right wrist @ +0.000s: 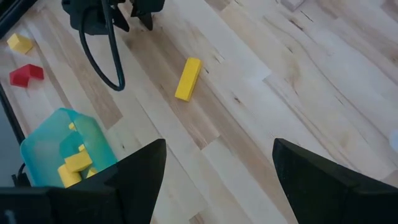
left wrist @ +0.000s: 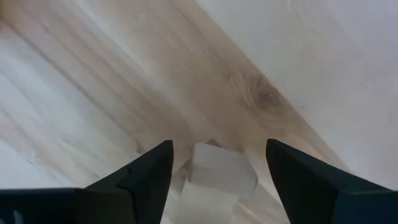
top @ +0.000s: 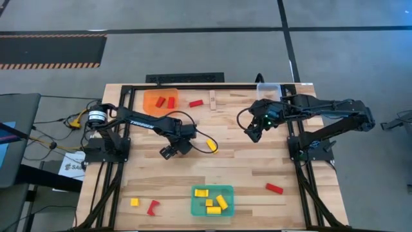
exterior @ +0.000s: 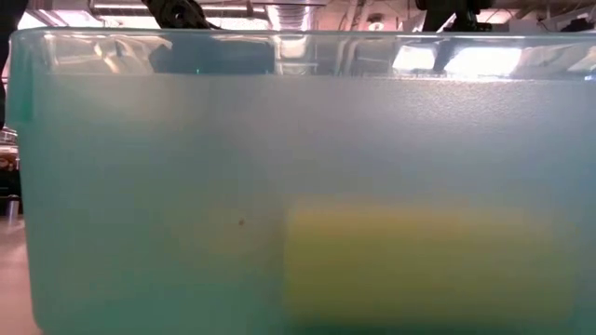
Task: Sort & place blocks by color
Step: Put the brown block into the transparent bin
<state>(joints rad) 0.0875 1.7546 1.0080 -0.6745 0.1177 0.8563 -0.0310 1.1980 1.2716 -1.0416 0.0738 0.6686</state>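
Note:
My left gripper (top: 168,151) is open, left of the table's middle. In the left wrist view (left wrist: 219,143) its fingers stand on either side of a pale wood block (left wrist: 221,175) lying on the table, with a gap on each side. A yellow block (top: 212,147) lies just right of it. My right gripper (top: 252,135) is open and empty above the table's right middle. Two red blocks (top: 165,102) lie in the orange tray (top: 149,96). Several yellow blocks (top: 212,201) lie in the teal tray (top: 196,209).
A red block (top: 196,103) and a wood block (top: 213,100) lie at the far middle, beside the orange tray. Near the front lie a yellow block (top: 134,202), a red one (top: 152,207) and another red one (top: 274,188). The teal tray's wall (exterior: 186,186) fills the low view.

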